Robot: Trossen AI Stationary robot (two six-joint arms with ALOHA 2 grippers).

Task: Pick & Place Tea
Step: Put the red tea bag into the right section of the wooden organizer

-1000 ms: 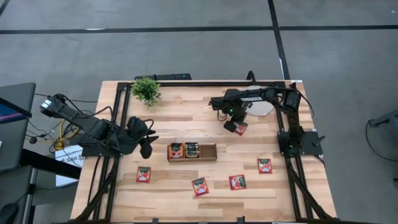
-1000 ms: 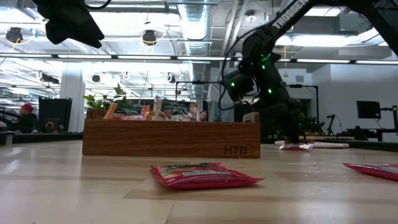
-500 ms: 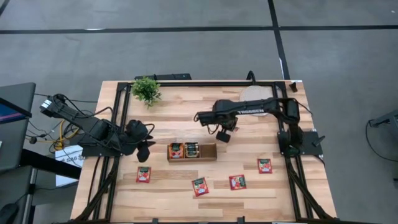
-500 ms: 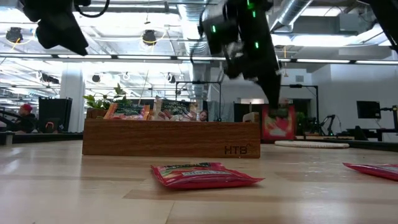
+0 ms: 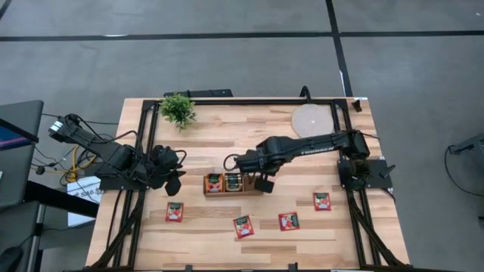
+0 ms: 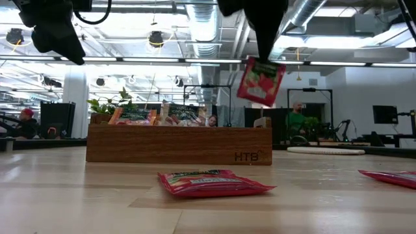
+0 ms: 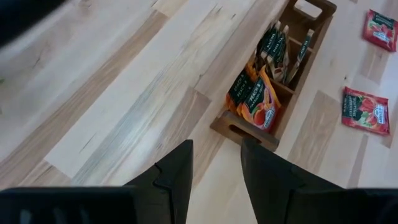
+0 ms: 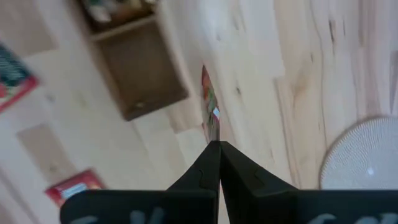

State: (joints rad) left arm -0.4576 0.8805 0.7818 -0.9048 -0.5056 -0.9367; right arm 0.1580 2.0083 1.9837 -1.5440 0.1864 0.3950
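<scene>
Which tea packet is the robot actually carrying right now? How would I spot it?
Find the long wooden tray in the middle of the table. Above its right-hand end the right gripper holds a red sachet by its top edge. It alone hangs in the air; the other loose red sachets lie flat on the table.

From my seat one piece of lettering I can read outright is "HTB", burned into the front wall of the long brown wooden three-compartment tray (image 6: pixel 179 144) near its right-hand end in the low view. The white lettering along the dark right arm (image 5: pixel 318 143) in the high view reads "TROSSEN". The print on the red square tea sachets (image 6: pixel 211 182) (green and white patches) stays unreadable to me.
</scene>
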